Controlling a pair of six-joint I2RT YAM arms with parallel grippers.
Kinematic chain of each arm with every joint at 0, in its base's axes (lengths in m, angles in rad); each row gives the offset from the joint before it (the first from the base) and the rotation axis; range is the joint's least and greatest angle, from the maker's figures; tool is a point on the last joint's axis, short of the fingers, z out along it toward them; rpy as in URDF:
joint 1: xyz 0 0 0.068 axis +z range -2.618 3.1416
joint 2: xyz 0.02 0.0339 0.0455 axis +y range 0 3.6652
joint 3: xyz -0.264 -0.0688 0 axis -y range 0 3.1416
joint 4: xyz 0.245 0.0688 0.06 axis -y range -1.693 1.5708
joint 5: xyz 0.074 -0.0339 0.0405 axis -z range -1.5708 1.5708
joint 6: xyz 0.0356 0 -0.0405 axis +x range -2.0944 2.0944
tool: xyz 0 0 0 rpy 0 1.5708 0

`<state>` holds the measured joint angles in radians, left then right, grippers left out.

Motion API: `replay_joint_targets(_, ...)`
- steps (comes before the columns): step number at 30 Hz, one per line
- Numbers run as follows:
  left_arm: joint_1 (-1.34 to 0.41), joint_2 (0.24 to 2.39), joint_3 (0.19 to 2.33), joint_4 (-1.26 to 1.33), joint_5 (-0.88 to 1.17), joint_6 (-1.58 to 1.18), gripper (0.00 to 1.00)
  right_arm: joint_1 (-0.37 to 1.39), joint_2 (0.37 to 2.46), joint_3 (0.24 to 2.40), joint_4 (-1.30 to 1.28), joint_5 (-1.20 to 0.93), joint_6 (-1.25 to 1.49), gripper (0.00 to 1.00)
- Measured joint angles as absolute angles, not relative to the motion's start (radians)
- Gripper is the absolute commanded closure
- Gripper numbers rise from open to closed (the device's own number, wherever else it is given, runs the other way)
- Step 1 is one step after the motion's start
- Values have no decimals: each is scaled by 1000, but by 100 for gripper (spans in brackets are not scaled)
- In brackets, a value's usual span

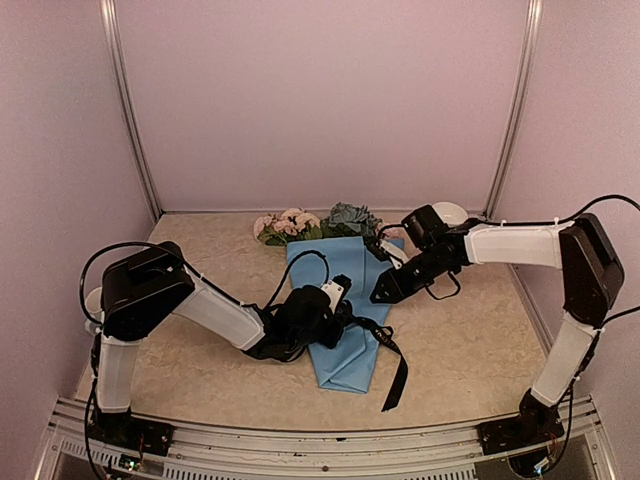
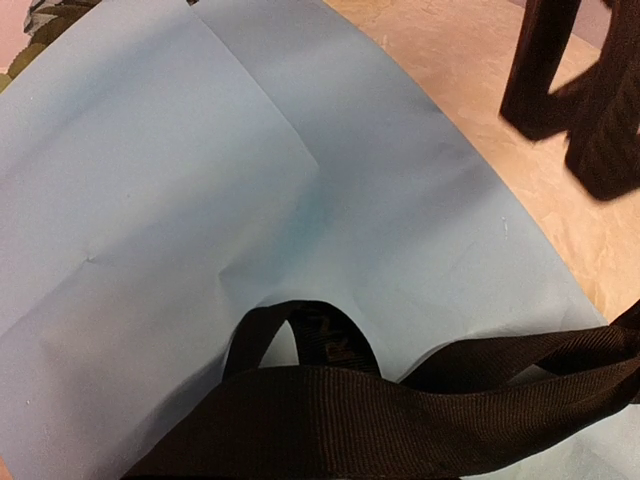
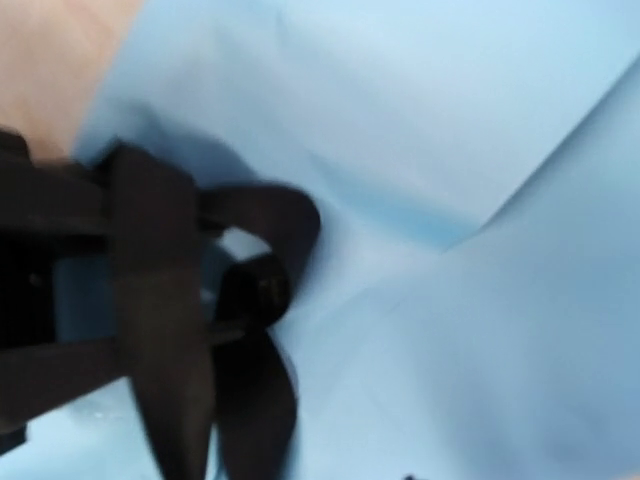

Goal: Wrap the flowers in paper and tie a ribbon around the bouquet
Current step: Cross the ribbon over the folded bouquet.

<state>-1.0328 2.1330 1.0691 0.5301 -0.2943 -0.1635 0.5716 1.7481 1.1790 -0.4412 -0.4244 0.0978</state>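
Fingers (image 2: 540,80) first: the right gripper (image 1: 380,295) has its two standing apart, with blue paper (image 1: 480,340) showing beneath them and nothing in them that we can spot. It hovers over the right flank of the bouquet (image 1: 345,355). For the left gripper (image 1: 345,312) we honestly can't tell. Its own camera is filled with black webbing right where the fingers would be, so it may be holding it or just sitting over it.

Big to small then. That table is the speckled beige top. Mid-table the bouquet lies flat, a cone of light blue paper (image 2: 200,180) whose long axis runs far to near: flowers (image 1: 300,225) at the far end, pointed end toward the arms' bases. The ribbon (image 1: 397,375) crosses the cone's waist, square to that axis, and its free end trails off the right side toward the near edge. Smallest bit: a little loop (image 2: 300,325) standing up on the paper close to the left wrist camera.

Our read: the tying turns on that free end. It lies on the right arm's side, toward the near edge from those parted fingers, so the right arm looks better placed to fetch it.
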Motion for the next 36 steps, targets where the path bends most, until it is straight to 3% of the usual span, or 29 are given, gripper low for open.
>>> replay_joint_targets(4, -1033, 2133, 1066, 532, -294, -160, 66, 604, 1805, 1162, -415, -467, 75, 63)
replay_joint_targets(8, -1033, 2133, 1066, 533, -294, -159, 65, 643, 1825, 1161, -393, -490, 57, 83)
replay_joint_targets(12, -1033, 2133, 1066, 533, -294, -156, 65, 651, 1848, 1161, -389, -487, 53, 82)
replay_joint_targets(16, -1033, 2133, 1066, 533, -294, -155, 65, 651, 1858, 1153, -387, -462, 49, 89)
replay_joint_targets(18, -1033, 2133, 1066, 533, -294, -155, 65, 651, 1861, 1153, -383, -448, 49, 87)
replay_joint_targets(22, -1033, 2133, 1066, 533, -294, -154, 65, 651, 1864, 1153, -381, -427, 53, 72)
replay_joint_targets(24, -1033, 2133, 1066, 533, -294, -153, 65, 651, 1864, 1153, -377, -417, 52, 71)
replay_joint_targets(30, -1033, 2133, 1066, 533, -294, -152, 65, 651, 1864, 1153, -375, -397, 54, 82)
replay_joint_targets(33, -1034, 2133, 1066, 533, -294, -152, 65, 651, 1865, 1153, -376, -405, 57, 100)
replay_joint_targets(36, -1034, 2133, 1066, 533, -294, -151, 61, 651, 1864, 1153, -375, -426, 58, 100)
